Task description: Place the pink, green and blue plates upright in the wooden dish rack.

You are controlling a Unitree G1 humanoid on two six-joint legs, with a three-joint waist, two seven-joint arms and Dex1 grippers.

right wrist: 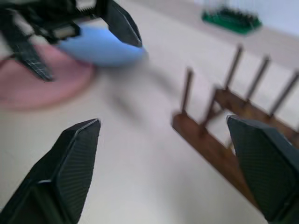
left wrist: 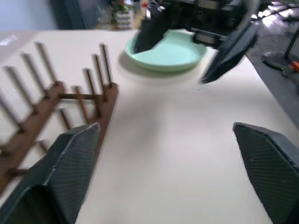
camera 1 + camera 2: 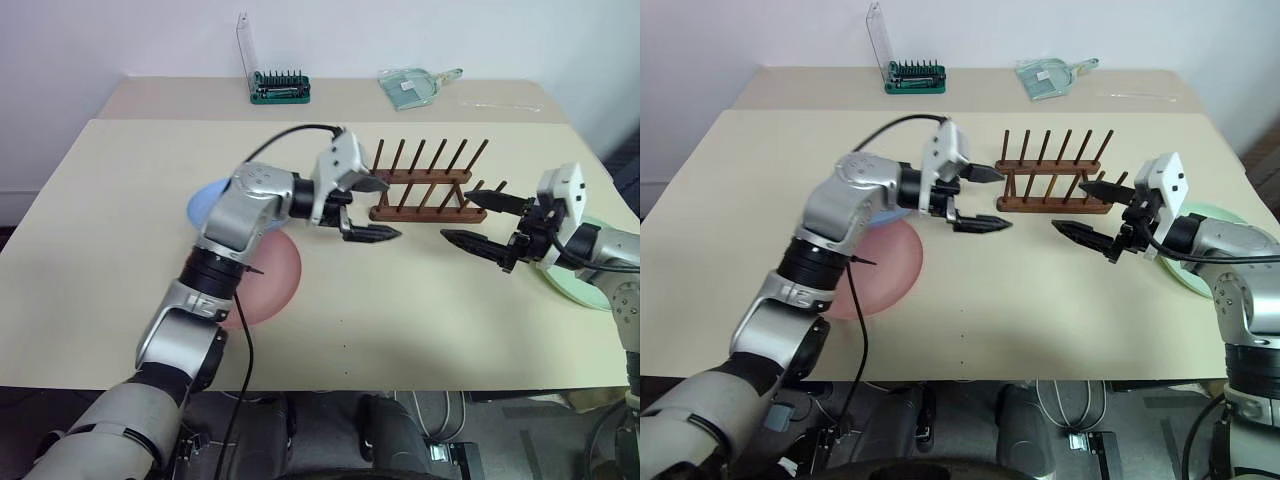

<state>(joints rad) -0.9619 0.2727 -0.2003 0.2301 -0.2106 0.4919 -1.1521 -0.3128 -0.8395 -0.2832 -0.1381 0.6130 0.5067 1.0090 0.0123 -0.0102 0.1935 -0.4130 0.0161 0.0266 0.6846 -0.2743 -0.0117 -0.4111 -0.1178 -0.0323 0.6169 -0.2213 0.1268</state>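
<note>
Head camera first: the wooden rack (image 3: 428,188) sits empty toward the far middle of the beige table (image 3: 90,250), its pegs upright, no plate in it. The left gripper (image 3: 372,207) hangs just beside the rack's left end, fingers spread wide, nothing between them. The right gripper (image 3: 480,222) hovers just in front of the rack's right end, fingers likewise spread and empty. The two grippers point at each other across a gap of bare table.

All three plates lie on the table. The pink plate (image 3: 272,285) lies under the left forearm, the blue plate (image 3: 205,203) peeks out behind that arm, touching or overlapping the pink one's far edge, and the green plate (image 3: 577,285) sits near the table's right edge, partly hidden by the right arm. At the back, a green bit holder (image 3: 279,90) with its clear lid up, and a clear dustpan (image 3: 412,86).

Over to the left wrist view: its own two fingers (image 2: 65,163) stand wide apart, the rack beside one of them, and beyond it the green plate (image 2: 173,53) with the right gripper's open fingers above it.

Right wrist view: fingers (image 1: 70,163) well spread again, rack to one side, the blue plate (image 1: 96,46) resting on the pink plate's (image 1: 42,86) rim, the left gripper over them.
</note>
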